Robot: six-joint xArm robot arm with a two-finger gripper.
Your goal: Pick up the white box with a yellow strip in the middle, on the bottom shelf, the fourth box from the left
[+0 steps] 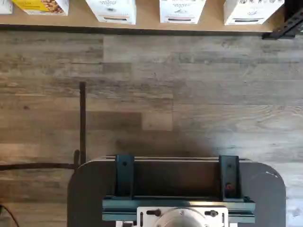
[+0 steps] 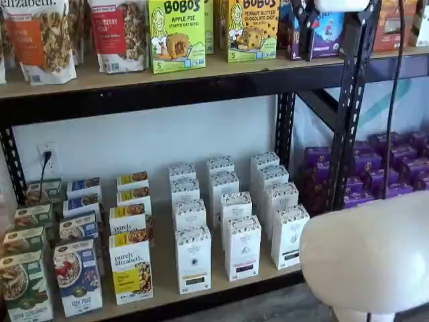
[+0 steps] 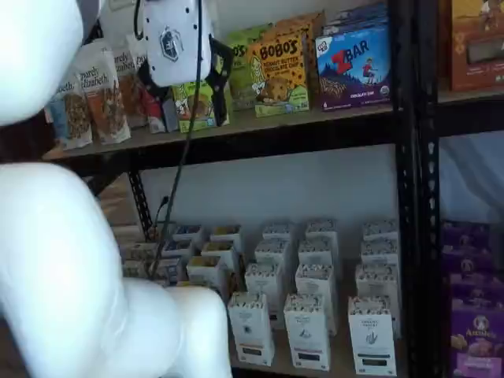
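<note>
- Yellow-strip white box (image 2: 193,259) stood upright in the front row on the bottom shelf (image 2: 163,270), just beside the purely elizabeth box (image 2: 131,268) on one side and an alike white carton (image 2: 242,247) on the other.
- I judged it a light, stiff paperboard carton with smooth faces that could slip, and walls that would dent under a hard squeeze.
- I would have taken it across its narrow width, on the upper half of the side walls. The gaps to its neighbours looked slim, so the fingers needed care going in.
- Its small dark label was too small for me to read. In the wrist view I saw only its lower part (image 1: 111,12).
- The pincer (image 3: 186,93) hung wide open and empty, up by the upper shelf (image 3: 260,126) and well apart from the box.
- Up there I could read "BOBO'S" with "APPLE PIE" (image 2: 176,33), "PEANUT BUTTER CHOCOLATE CHIP" (image 2: 253,28) and "ZBAR" (image 3: 353,64).
</note>
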